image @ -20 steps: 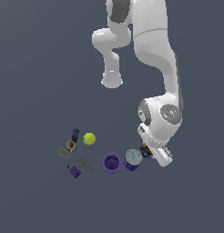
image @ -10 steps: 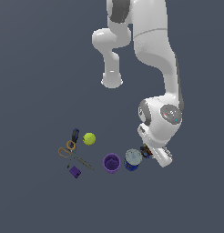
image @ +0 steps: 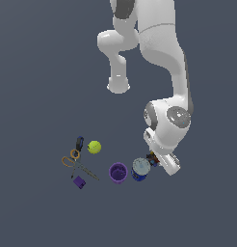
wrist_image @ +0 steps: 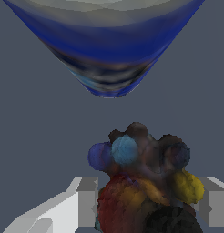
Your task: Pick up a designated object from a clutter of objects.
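Filling the closest part of the wrist view, the dark multicoloured lump (wrist_image: pixel 141 182) sat between the two pale fingers (wrist_image: pixel 86 200) of the gripper (wrist_image: pixel 148 205), one finger on each side of it; the fingers looked pressed against its flanks, though actual contact could not be told for sure. Red, blue and yellow knobs showed on its surface. Just beyond the lump stood the blue white-topped can (wrist_image: pixel 107 50), looming large, with a strip of bare grey floor between the two.

In the exterior view the gripper (image: pixel 156 161) hung low at the end of the white arm (image: pixel 168 120), down at the floor, and the lump (image: pixel 151 158) showed only as a small dark speck beneath the wrist, just to that view's right of the can (image: pixel 140 169). Further toward the exterior view's left stood the purple cup (image: pixel 118 172), upright, close beside the can. Well apart from these, further left, lay the yellow-green ball (image: pixel 94 147), the dark blue marker (image: pixel 79 143), the orange-handled scissors (image: pixel 76 163) and the small purple block (image: pixel 79 182).
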### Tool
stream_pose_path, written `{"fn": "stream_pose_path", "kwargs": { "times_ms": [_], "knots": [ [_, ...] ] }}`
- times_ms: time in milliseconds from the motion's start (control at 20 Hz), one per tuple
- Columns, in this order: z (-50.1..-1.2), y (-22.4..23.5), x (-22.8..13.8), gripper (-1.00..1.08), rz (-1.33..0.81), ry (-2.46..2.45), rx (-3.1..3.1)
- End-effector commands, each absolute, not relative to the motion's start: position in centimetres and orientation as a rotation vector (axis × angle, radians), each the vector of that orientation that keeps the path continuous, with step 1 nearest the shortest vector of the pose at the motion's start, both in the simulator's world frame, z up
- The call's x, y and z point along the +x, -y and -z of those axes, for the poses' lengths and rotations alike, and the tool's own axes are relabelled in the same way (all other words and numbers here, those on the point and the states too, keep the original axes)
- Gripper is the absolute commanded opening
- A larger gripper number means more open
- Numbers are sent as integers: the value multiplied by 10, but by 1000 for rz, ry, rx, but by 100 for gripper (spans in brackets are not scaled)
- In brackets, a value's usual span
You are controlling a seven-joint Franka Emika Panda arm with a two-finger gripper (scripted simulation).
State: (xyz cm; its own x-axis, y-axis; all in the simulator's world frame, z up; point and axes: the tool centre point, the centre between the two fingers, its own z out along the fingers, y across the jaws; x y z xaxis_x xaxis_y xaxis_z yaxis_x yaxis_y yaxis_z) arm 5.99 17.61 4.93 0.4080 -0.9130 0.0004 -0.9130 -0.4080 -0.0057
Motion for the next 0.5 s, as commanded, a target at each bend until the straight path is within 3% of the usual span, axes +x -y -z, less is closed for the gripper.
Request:
{"fn": "stream_pose_path", "kwargs": {
  "times_ms": [0,450],
  "knots": [
    [-60,-168,59,-100,7,-1707,-2630],
    [-125,-117,48,-100,5,-1707,-2631]
  ]
}}
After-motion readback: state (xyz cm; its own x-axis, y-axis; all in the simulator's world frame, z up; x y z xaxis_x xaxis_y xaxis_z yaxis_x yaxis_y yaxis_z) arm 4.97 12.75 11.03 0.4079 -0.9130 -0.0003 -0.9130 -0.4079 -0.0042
